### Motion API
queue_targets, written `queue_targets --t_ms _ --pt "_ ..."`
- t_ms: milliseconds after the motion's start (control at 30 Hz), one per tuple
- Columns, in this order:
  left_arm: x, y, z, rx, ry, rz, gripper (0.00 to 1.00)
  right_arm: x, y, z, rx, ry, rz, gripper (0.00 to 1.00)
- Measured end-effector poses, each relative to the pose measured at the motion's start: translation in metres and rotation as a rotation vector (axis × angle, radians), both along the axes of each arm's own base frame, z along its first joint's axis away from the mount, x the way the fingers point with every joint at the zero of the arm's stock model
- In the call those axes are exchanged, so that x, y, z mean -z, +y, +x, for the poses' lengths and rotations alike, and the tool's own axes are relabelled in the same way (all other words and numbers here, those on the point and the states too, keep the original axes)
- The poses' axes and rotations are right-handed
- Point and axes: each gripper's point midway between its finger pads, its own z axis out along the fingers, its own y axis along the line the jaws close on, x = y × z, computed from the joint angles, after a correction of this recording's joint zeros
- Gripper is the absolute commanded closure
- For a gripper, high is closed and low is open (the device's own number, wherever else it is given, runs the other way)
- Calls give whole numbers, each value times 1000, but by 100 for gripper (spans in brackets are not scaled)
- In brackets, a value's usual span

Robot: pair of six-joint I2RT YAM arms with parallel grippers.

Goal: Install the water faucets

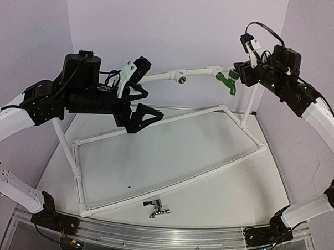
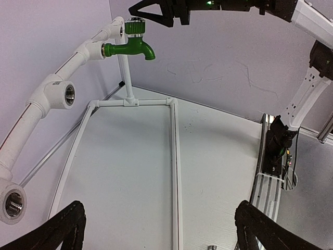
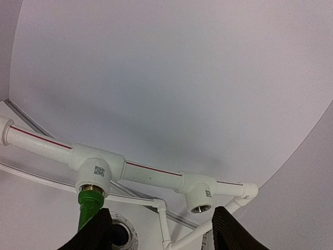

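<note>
- green faucet [image 1: 229, 82] sits screwed into the tee at the right end of the pipe frame's [image 1: 170, 182] top rail, spout bent downward
- chrome faucet [image 1: 156, 208] lies on its side on the table [image 1: 209, 176], just outside the frame's near base pipe and well apart from the rail
- right gripper [image 3: 162, 219] is at the green faucet, on the rail's right end
- its fingers [image 3: 99, 232] stand apart, with the green stem running down behind the left finger; the other finger touches nothing, so there is no grip
- left gripper [image 2: 158, 208] hangs in the air by the rail's left part, above the frame's base
- its jaws are spread wide, holding nothing
- mid-rail socket [image 1: 182, 78] has a dark bare hole, nothing in it
- a second socket [image 2: 13, 203] on the rail's left end is also bare
- the frame's base is a white pipe rectangle flat on the table, with uprights carrying the rail
</note>
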Motion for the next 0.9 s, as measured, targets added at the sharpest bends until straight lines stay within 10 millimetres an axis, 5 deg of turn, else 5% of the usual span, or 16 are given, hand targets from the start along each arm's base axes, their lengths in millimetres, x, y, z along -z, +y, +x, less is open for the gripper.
queue_targets --t_ms 133,400,667,900 --pt "0 0 0 0 0 0 0 -3 10 -8 -88 19 -16 49" --pt "0 0 0 0 0 0 1 -8 46 -31 -281 66 -86 100" --pt "0 0 0 0 0 -1 1 21 86 -30 -313 121 -180 100" --pt "0 0 0 0 0 0 1 41 74 -8 -176 158 -233 100"
